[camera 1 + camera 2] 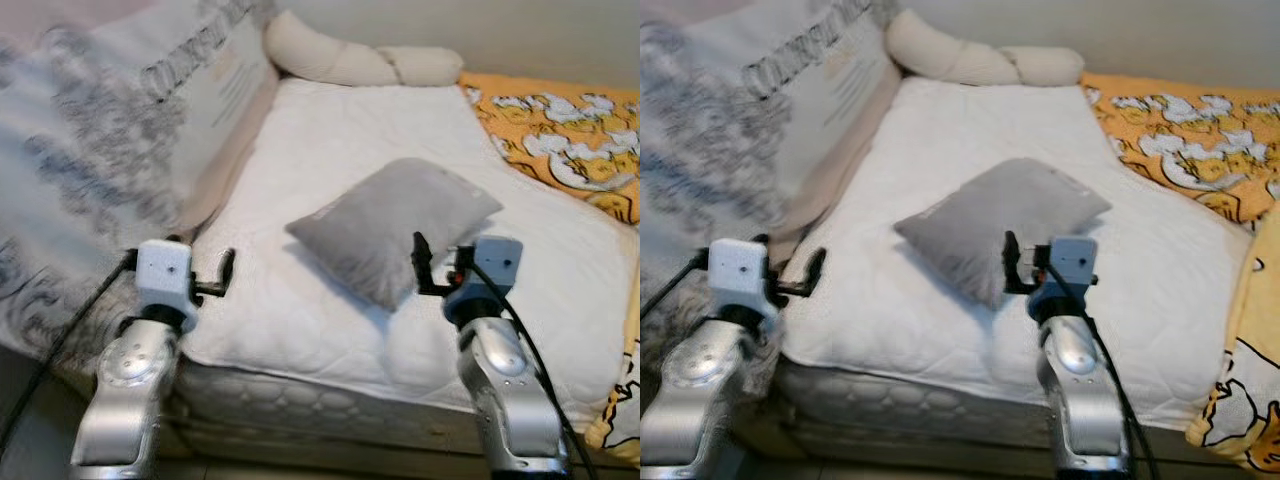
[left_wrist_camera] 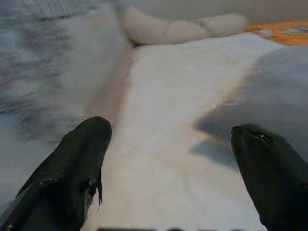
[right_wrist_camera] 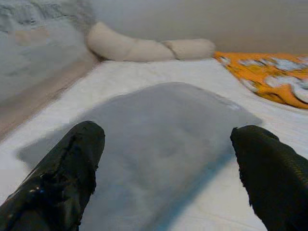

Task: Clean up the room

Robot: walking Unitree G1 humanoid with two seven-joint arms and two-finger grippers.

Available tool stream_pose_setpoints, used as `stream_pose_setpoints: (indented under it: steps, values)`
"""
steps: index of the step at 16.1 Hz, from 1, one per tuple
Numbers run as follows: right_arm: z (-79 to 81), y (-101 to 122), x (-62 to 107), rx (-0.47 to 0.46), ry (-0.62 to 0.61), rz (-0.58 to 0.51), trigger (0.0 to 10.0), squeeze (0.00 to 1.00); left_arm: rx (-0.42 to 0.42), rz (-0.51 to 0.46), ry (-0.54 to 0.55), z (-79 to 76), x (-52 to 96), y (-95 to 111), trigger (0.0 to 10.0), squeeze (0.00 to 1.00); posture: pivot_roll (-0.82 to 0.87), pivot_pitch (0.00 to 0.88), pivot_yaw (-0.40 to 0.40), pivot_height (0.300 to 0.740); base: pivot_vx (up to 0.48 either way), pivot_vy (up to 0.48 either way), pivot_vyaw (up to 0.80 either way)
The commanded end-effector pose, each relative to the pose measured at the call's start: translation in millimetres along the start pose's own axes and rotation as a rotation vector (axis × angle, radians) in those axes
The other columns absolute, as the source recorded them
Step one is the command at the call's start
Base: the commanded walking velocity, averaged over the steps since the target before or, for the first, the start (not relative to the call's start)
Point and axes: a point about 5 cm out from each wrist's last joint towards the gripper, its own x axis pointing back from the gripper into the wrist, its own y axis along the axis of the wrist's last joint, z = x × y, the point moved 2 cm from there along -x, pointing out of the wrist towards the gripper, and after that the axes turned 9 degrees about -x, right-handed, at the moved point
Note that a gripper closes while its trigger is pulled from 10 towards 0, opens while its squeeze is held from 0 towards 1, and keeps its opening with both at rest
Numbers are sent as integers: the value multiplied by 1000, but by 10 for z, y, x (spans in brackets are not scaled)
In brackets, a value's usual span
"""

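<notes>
Right hand: your right hand (image 3: 166, 159) is spread wide, its two black fingers (image 3: 62, 178) held apart and empty, hovering at the near edge of the grey pillow (image 1: 395, 230).
Left hand: your left hand (image 2: 168, 163) is also spread and empty, off to the left of the grey pillow, over the bed's near left corner.
Grey pillow: you see it lying flat on the white mattress pad (image 1: 330, 150), roughly mid-bed, one corner pointing toward you.
Bed: the white mattress pad covers the mattress (image 1: 300, 395), whose quilted side shows below the pillow.
Beyond the pillow: a cream knotted bolster (image 1: 350, 60) lies along the wall (image 1: 480, 25).
Right of the pillow: an orange patterned blanket (image 1: 560, 140).
Left of the pillow: a grey-and-white patterned cloth-covered headboard, standing upright against the bed.
</notes>
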Motion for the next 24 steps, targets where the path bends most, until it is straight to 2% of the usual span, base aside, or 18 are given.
stream_pose_setpoints:
  steps: [1,16,20,23,24]
  values:
    - [33,21,-17,-6,6,-5,10000,0,-17,1,10,57,5,5,10000,1000,11,0,-2,740,300,0,0]
    - [43,11,-29,18,15,-2,10000,0,-33,7,-5,22,4,-16,10000,1000,10,0,-2,740,297,0,-53]
    - [26,-4,-44,17,11,8,10000,0,-67,10,-24,-9,1,-30,10000,902,11,0,1,740,0,0,0]
    - [-143,-54,-77,-4,-84,43,10000,0,-87,12,-62,-65,-33,-32,10000,855,5,0,7,740,0,0,0]
    - [-190,-63,-92,-16,-106,53,10000,678,-92,12,-71,-78,-41,-34,10000,847,5,0,7,740,0,0,0]
